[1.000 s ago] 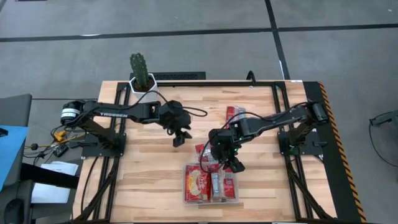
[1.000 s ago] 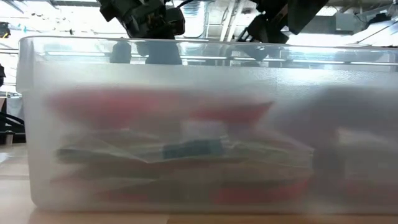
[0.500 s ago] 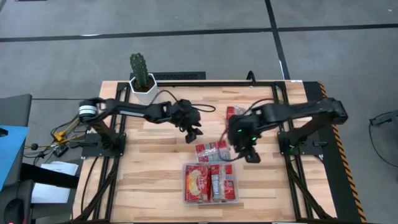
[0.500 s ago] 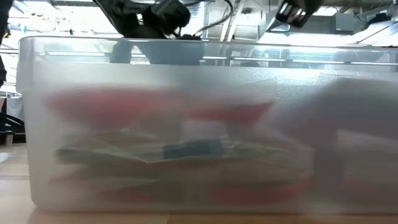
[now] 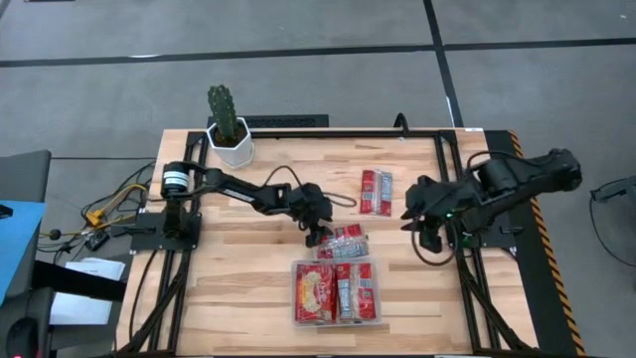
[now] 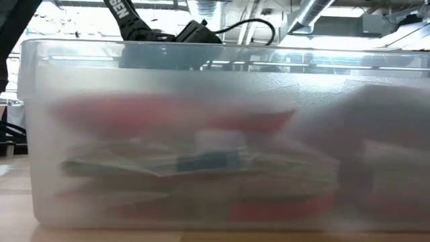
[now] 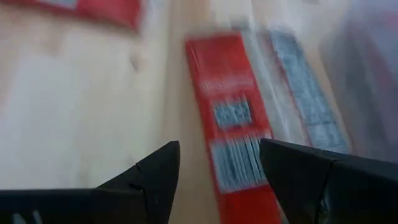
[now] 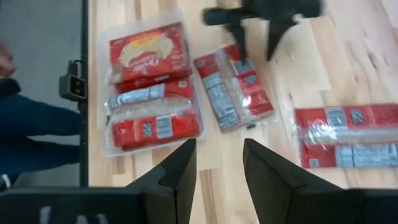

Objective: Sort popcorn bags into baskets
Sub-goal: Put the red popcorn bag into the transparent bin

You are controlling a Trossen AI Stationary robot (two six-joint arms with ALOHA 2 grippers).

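Observation:
The clear tray sits at the table's near middle and holds several red popcorn bags. It fills the low view. A loose bag bundle lies flat just beyond the tray. Another pair of bags lies farther back. My left gripper is open over the loose bundle's left end, and its fingers stand on either side of a red bag. The right wrist view also shows it. My right gripper is open and held off toward the table's right side, away from the bags.
A white pot with a cactus stands at the far left corner. Black frame rails run along the table's sides. Bare wood lies left of the tray. A person's dark sleeve shows beyond the table's near edge.
My left gripper has travelled from the table's left middle toward the right and near side and has come down over the loose bundle. My right gripper has pulled away from the tray toward the table's right edge. The bags have stayed where they were.

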